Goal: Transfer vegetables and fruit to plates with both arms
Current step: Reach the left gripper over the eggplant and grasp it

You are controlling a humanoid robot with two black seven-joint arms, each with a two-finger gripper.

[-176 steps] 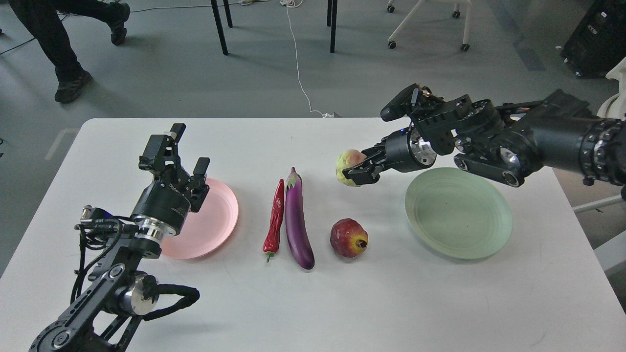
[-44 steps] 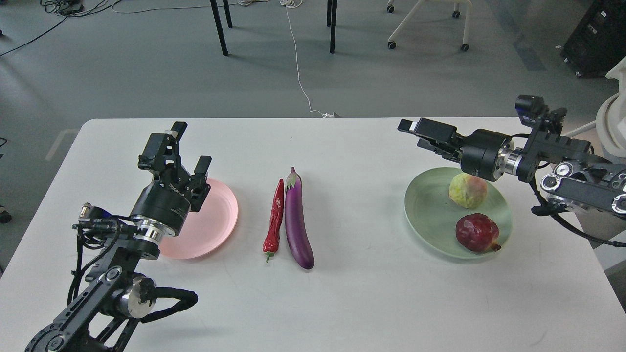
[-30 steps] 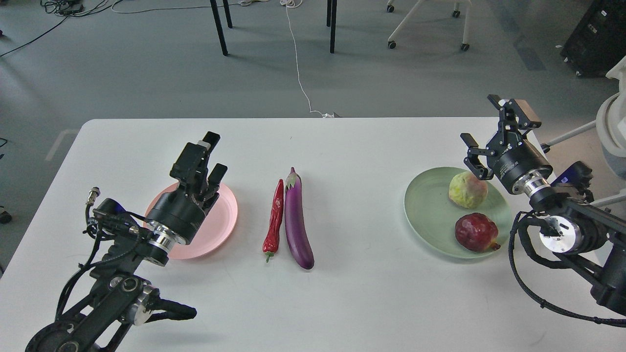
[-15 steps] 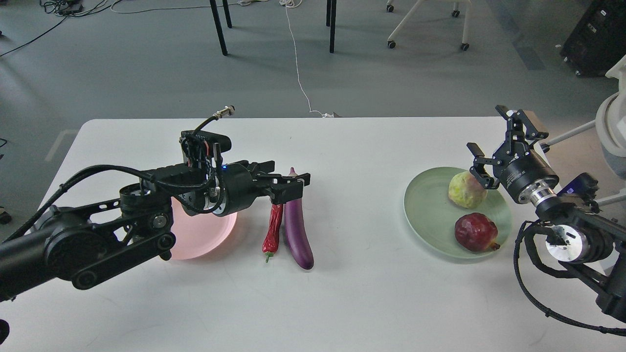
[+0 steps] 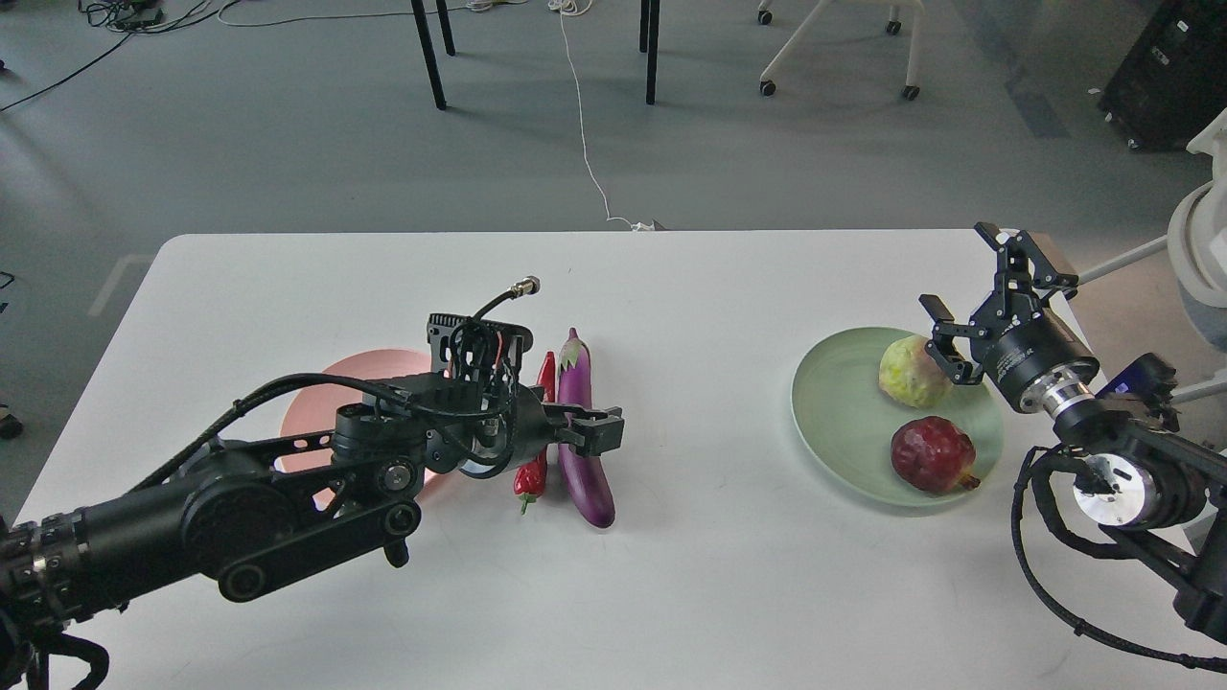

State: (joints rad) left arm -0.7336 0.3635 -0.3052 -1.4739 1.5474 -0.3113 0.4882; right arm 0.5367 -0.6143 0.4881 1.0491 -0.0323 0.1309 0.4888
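The purple eggplant (image 5: pixel 575 369) and the red chili (image 5: pixel 546 369) lie side by side at the table's middle. My left gripper (image 5: pixel 587 433) is low over the eggplant's middle, its dark fingers (image 5: pixel 602 431) across it. I cannot tell whether the jaws are closed on it. My left arm covers much of the pink plate (image 5: pixel 316 383). The yellow-green fruit (image 5: pixel 909 374) and the dark red fruit (image 5: pixel 928 455) lie on the green plate (image 5: pixel 834 412). My right gripper (image 5: pixel 978 307) is open and empty, raised just right of the yellow-green fruit.
The white table (image 5: pixel 729 575) ends just right of the green plate. Black chair legs (image 5: pixel 431 57) and a white cable (image 5: pixel 585 144) are on the floor beyond the far edge. A white object (image 5: pixel 1203 240) stands at the right.
My left arm has swung right from over the pink plate and come down over the eggplant's middle. My right gripper has moved far to the right and risen. Earlier, both fruits went onto the green plate.
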